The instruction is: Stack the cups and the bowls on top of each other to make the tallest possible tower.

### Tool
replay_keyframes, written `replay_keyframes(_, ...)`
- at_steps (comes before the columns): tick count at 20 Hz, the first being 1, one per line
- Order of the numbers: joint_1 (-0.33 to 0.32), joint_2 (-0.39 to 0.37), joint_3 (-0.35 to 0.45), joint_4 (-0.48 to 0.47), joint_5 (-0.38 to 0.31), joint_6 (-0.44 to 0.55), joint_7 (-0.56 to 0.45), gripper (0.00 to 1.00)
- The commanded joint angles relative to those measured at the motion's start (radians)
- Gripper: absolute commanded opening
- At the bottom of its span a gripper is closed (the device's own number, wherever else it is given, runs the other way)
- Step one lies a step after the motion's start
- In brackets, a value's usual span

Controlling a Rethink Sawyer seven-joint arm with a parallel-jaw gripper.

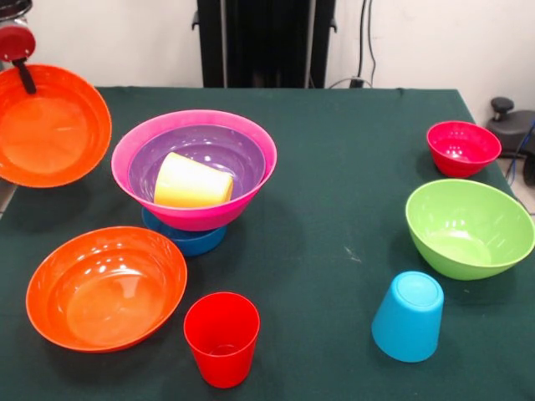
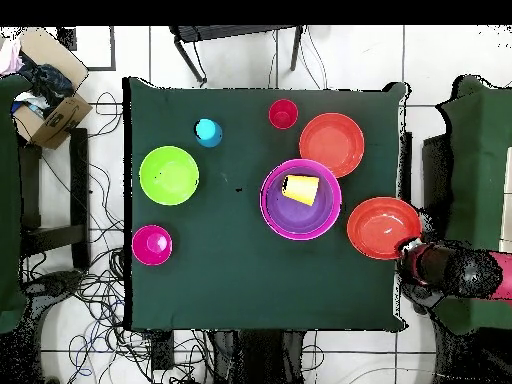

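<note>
My gripper [image 1: 25,75] is shut on the rim of an orange bowl [image 1: 50,129] and holds it tilted in the air at the table's left edge; in the overhead view the gripper [image 2: 408,244] and that bowl [image 2: 382,226] sit at the right edge. The tower [image 1: 196,180] is a magenta bowl holding a purple bowl [image 1: 201,150], with the yellow cup [image 1: 191,184] on its side inside, all resting on the small blue bowl [image 1: 188,240]. The second orange bowl [image 1: 106,286], the upright red cup [image 1: 221,338] and the upturned light blue cup [image 1: 408,316] stand at the front.
The lime green bowl [image 1: 468,227] and the small crimson bowl [image 1: 462,148] stand apart on the right of the green table [image 1: 334,217]. In the overhead view a cardboard box [image 2: 50,105] sits off the table at the upper left.
</note>
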Motion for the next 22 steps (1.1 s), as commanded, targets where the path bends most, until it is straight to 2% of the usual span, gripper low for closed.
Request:
replay_keyframes(1,0.014,-0.082,0.08,0.083,0.046,0.103,-0.258,0.0)
replay_keyframes(8,-0.025,-0.144,0.128,0.13,0.089,0.089,-0.225,0.0)
replay_keyframes(15,-0.075,-0.224,0.215,0.213,0.153,0.037,-0.164,0.0)
replay_keyframes(19,-0.1,-0.215,0.273,0.225,0.19,0.011,-0.145,0.0)
replay_keyframes(22,-0.099,-0.194,0.286,0.221,0.188,-0.007,-0.127,0.0)
